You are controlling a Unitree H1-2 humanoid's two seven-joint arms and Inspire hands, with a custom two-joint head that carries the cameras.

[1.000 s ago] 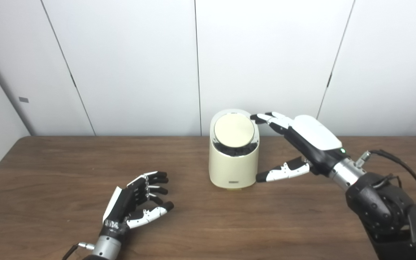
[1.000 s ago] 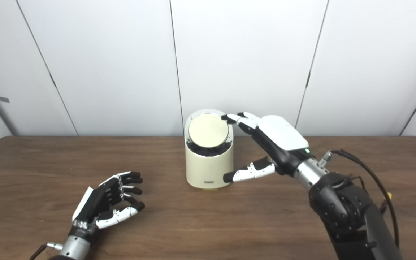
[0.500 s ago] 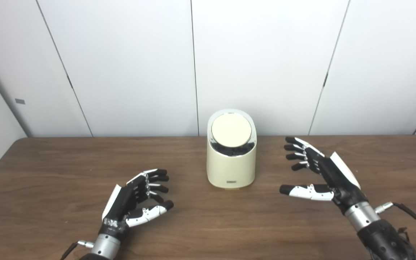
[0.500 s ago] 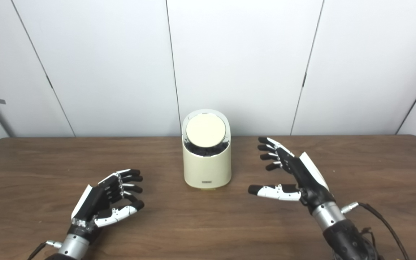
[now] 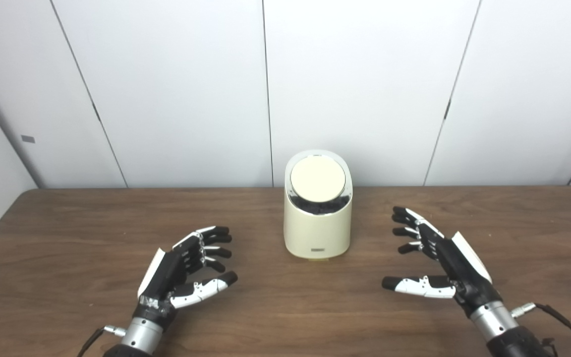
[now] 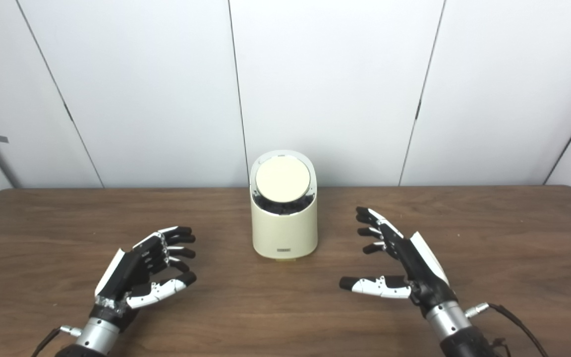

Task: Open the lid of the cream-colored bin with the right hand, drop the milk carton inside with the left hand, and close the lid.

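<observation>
The cream-colored bin [image 5: 317, 225] stands upright at the back middle of the wooden table, its round lid [image 5: 317, 178] down over the chrome-rimmed top. No milk carton shows in either view. My left hand [image 5: 181, 270] rests low over the table at the front left, open, with nothing in it. At the front right my right hand [image 5: 439, 260] is open too, fingers spread and thumb pointing left, well apart from the bin.
The brown wooden table [image 5: 285, 307] runs the full width, with its back edge against white wall panels [image 5: 365, 84]. A cable [image 5: 558, 317] trails from my right wrist near the bottom right corner.
My right hand left the bin's lid rim, came down and drew back toward the table's front right. The lid stays down. My left hand barely shifted. The camera view moved slightly.
</observation>
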